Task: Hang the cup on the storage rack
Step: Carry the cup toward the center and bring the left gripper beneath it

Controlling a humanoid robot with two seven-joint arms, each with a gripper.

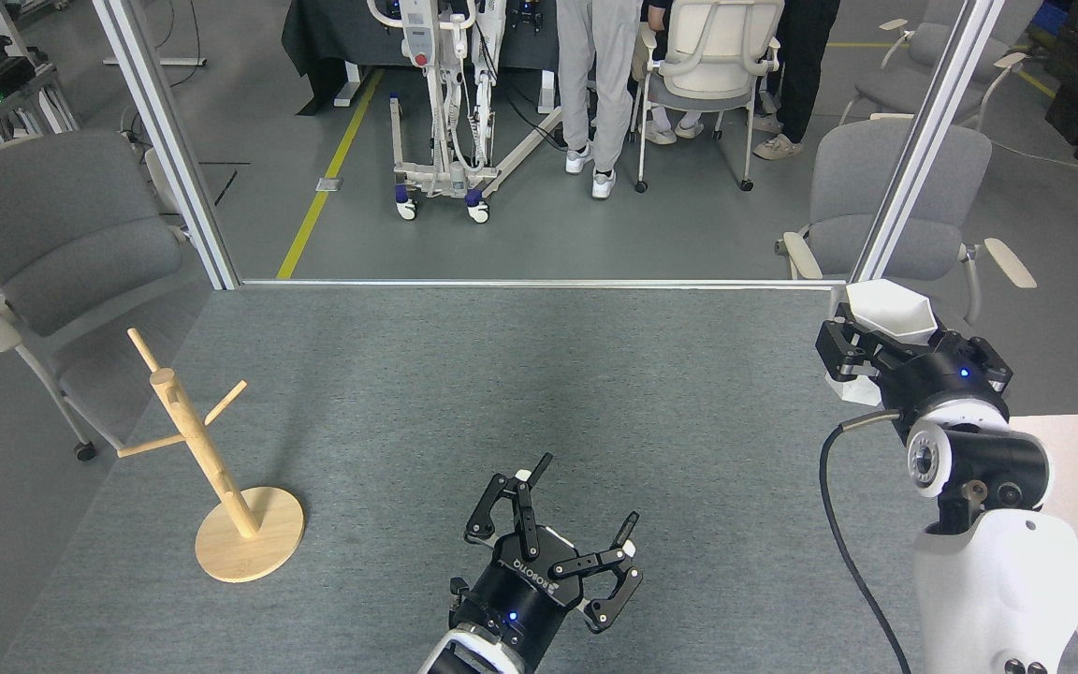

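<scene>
The white faceted cup (890, 314) is held up over the table's far right corner, with my right gripper (876, 351) shut on it from the near side and its rim showing above the fingers. The storage rack (197, 449), a light wooden mug tree on a round disc base, stands at the table's left edge with bare pegs. My left gripper (588, 501) hovers well above the table's front centre, open and holding nothing, well to the right of the rack.
The grey felt table (520, 393) spans the view. A white desk (1077, 468) with a mouse (1018, 480) and a keyboard adjoins at the right. Grey chairs (52, 243) flank the table. People's legs (595, 84) and a wheeled stand are beyond the far edge.
</scene>
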